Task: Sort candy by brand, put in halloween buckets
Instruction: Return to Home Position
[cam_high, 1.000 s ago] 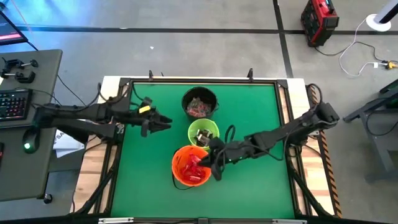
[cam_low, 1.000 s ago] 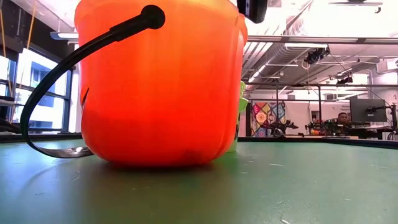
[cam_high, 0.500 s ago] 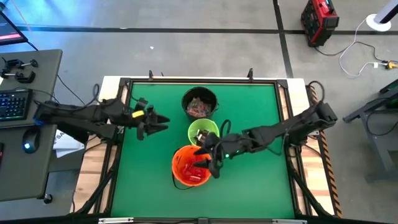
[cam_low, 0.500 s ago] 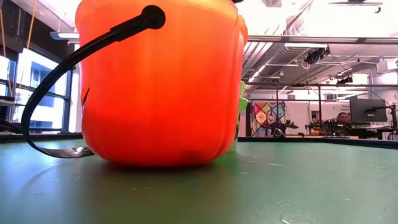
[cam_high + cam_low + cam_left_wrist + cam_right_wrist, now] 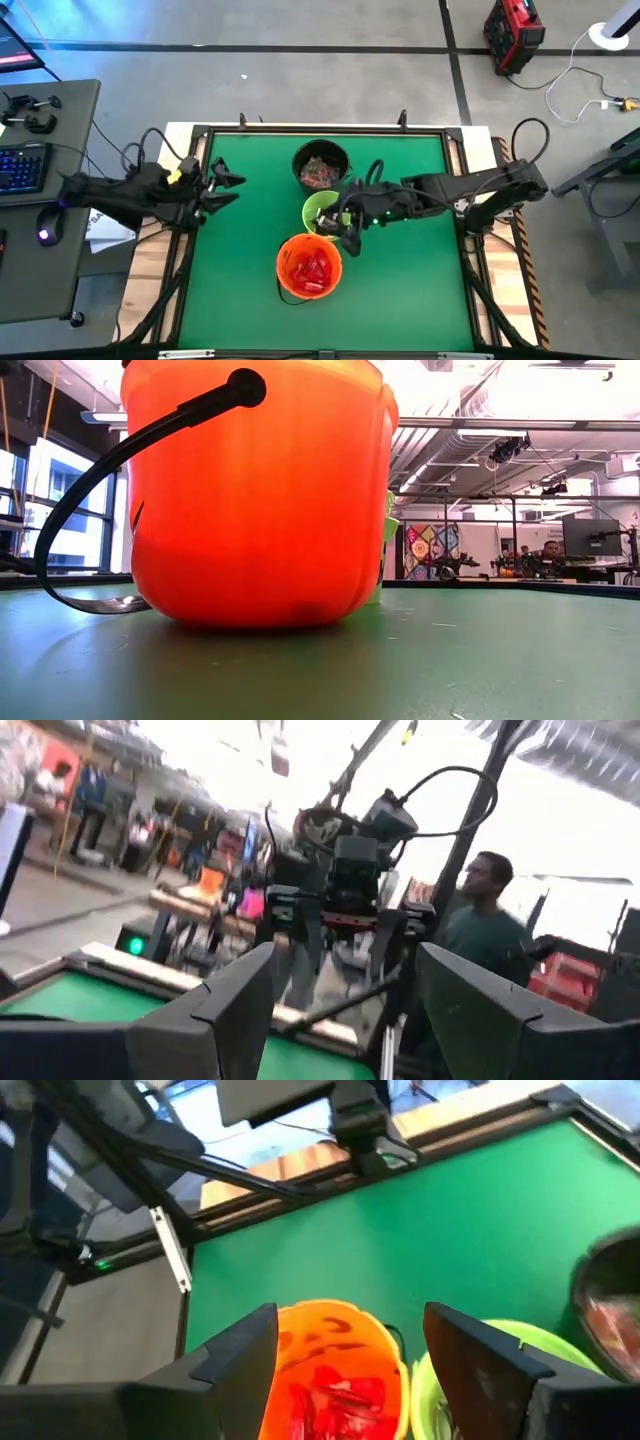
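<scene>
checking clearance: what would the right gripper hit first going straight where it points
Probably the round orange plastic bucket of red-wrapped candy, framed between the right gripper's open jaws; depth is unclear.

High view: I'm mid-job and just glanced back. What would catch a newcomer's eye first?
Three buckets line up down the middle of the green table: the black bucket at the far end, the lime green bucket in the middle, and the orange bucket in front, heaped with red candy. The right gripper hovers open above where green and orange meet. The left gripper is open at the table's left edge.
</scene>
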Tool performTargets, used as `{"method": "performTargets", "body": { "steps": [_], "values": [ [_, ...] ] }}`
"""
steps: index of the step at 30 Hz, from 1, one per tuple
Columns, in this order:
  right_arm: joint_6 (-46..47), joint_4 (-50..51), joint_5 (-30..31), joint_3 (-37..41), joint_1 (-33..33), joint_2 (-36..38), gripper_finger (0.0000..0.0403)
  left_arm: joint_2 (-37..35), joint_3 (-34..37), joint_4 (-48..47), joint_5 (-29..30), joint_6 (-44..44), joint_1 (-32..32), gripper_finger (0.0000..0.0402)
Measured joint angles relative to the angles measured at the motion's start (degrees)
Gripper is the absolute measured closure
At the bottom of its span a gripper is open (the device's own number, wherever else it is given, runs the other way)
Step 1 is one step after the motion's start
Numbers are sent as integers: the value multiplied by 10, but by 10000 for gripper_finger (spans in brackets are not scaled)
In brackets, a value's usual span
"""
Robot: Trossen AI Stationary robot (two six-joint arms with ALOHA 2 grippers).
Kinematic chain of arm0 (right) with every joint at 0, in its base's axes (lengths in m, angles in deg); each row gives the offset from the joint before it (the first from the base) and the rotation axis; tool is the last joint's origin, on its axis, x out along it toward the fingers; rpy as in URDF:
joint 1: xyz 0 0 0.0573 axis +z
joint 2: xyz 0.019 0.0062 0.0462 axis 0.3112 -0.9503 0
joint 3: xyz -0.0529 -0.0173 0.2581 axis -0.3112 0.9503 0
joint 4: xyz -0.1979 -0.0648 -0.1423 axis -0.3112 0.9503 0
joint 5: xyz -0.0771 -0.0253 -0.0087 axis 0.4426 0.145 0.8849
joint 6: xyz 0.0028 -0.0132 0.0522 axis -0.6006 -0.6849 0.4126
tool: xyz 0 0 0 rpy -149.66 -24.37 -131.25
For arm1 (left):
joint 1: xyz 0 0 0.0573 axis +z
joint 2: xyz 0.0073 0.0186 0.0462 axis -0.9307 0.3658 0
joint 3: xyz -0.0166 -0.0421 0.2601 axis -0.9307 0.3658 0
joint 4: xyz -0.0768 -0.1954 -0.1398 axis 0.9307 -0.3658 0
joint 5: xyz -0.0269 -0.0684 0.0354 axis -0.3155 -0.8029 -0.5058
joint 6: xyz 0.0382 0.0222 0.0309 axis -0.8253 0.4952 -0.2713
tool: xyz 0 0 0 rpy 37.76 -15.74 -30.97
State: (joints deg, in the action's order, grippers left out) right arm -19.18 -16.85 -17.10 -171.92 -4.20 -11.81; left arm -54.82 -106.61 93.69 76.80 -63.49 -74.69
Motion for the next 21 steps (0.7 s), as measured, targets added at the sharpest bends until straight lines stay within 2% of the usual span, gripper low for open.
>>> {"method": "performTargets", "body": {
  "steps": [5, 9, 18, 21],
  "values": [
    [36, 31, -1, -8, -12, 0, 163, -41, 110, 131, -8, 18, 22, 191],
    [54, 40, -10, -8, -16, 0, 188, -74, 173, 188, -24, 40, 40, 225],
    [68, 40, -30, -7, -16, 0, 289, -147, 255, 197, -30, 60, 66, 341],
    [68, 43, -40, -7, -16, 0, 331, -164, 260, 140, -32, 64, 72, 386]
  ]
}}
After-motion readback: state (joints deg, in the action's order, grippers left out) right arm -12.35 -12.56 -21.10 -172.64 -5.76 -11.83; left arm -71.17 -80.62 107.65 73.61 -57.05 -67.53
